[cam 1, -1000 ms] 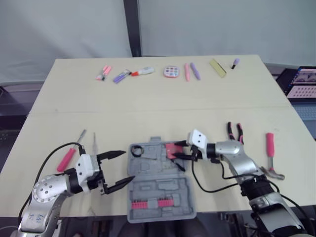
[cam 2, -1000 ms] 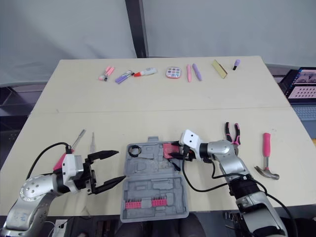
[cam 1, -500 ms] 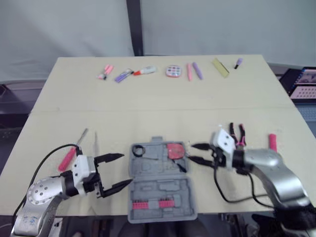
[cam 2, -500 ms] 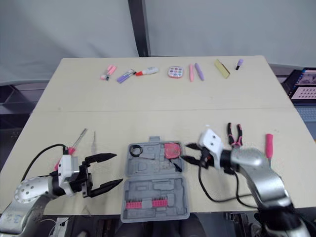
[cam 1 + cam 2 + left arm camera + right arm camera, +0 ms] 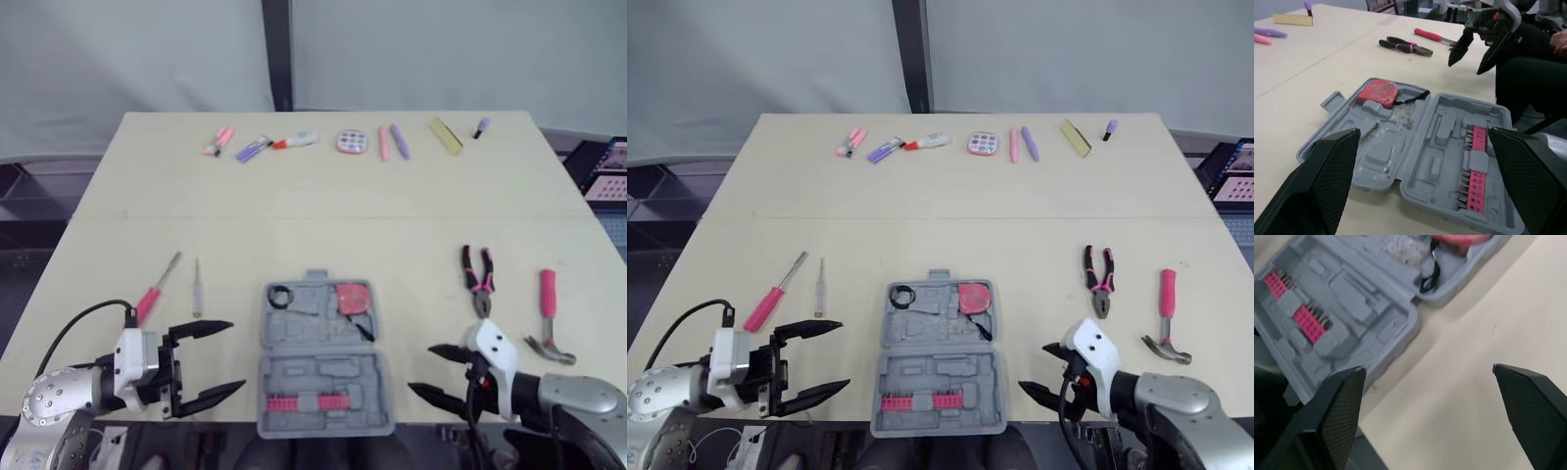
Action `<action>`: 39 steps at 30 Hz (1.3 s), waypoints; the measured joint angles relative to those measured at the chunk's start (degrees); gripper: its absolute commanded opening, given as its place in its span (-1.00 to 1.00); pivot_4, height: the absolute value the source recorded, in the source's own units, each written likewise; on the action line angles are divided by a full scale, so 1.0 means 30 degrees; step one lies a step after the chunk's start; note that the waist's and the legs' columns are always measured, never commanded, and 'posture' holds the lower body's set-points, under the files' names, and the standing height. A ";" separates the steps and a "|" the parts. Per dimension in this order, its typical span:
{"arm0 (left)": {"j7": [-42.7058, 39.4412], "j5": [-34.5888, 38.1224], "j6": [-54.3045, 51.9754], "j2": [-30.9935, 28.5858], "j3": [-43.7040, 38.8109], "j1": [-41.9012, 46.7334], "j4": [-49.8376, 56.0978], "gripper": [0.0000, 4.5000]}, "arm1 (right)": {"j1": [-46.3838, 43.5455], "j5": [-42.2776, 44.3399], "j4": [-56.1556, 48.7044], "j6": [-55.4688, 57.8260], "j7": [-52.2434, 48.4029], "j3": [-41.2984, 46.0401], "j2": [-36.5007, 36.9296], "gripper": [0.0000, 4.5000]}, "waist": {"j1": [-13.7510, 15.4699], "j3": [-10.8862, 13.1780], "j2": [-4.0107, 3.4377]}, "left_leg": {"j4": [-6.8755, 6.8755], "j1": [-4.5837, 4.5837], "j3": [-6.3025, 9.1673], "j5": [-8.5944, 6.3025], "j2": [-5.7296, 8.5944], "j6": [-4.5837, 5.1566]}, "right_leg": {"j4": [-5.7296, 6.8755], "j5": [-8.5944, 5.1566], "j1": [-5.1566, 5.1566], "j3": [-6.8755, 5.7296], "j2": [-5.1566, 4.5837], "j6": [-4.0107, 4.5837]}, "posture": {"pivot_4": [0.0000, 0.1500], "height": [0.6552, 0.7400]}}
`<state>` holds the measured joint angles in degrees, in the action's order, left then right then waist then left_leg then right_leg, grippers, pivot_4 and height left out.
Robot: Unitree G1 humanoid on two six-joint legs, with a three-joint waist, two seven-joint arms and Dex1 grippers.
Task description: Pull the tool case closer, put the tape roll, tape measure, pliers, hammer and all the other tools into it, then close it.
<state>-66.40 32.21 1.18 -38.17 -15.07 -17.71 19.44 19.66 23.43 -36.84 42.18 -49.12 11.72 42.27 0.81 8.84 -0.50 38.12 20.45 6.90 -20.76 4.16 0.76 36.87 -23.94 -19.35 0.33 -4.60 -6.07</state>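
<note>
Two tools already sit in the open tool case (image 5: 315, 370), which lies at the near edge of the table (image 5: 323, 215), straight in front of me. The tape roll (image 5: 279, 296) is in the case's far-left corner and the pink tape measure (image 5: 353, 298) in its far-right corner. Opened flat, the case has its long axis running away from me, with the handle tab at the far end and the pink bit strips (image 5: 304, 402) in the half nearest me.

My left pincer (image 5: 235, 354) hovers just left of the case, fingers spread and empty. My right pincer (image 5: 421, 369) hovers just right of it, likewise spread and empty.

Right of the case lie the pliers (image 5: 478, 281), nose towards me and handles away, and to the right of them the hammer (image 5: 548, 311), head nearest me. Left of the case are a pink screwdriver (image 5: 155, 290) and a slim screwdriver (image 5: 197, 287).

The pliers look like my right pincer's next job. I would come down across their length, close to the pivot so they cannot swing, then turn them to suit a recess in the case.
</note>
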 measured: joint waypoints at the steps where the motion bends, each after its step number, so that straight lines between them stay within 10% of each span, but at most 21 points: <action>1: -0.0012 0.0000 -0.0008 0.0000 0.0069 0.0157 0.0002 1.00 | -0.0050 -0.0039 0.0010 -0.0081 0.0235 0.0002 -0.0065 0.99 | -0.0041 0.0000 0.0000 | -0.0002 -0.0001 -0.0004 0.0000 -0.0006 0.0000 | -0.0002 0.0000 0.0000 -0.0001 0.0007 0.0000 | 1.00 1.00; 23: 0.1691 -0.0376 -0.2879 0.0368 0.3338 0.5445 0.0595 1.00 | -0.6152 -0.1500 0.4387 0.3999 1.0976 0.3054 -0.4894 0.99 | -0.0377 -0.0007 -0.0015 | -0.0013 -0.0041 -0.0018 0.0004 0.0000 0.0000 | 0.0242 0.0000 -0.0051 0.0018 0.0019 0.0000 | 1.00 1.00; 39: 0.2785 -0.1461 -0.2760 0.0617 0.3553 0.5252 0.0112 1.00 | -1.0309 -0.3116 1.0637 0.2989 1.2973 0.2173 -0.5373 0.99 | -0.0456 0.0004 -0.0037 | -0.0008 -0.0038 -0.0003 0.0004 0.0015 0.0000 | 0.0317 0.0000 -0.0077 0.0016 0.0010 0.0000 | 1.00 1.00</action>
<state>-58.04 27.83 -7.10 -36.32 -4.41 -1.95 19.77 -11.26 14.08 -4.93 51.14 -10.20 18.24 26.15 -0.55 8.85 -0.61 38.10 20.34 6.89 -20.75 4.21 0.76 37.83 -23.94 -19.58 0.37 -4.57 -6.07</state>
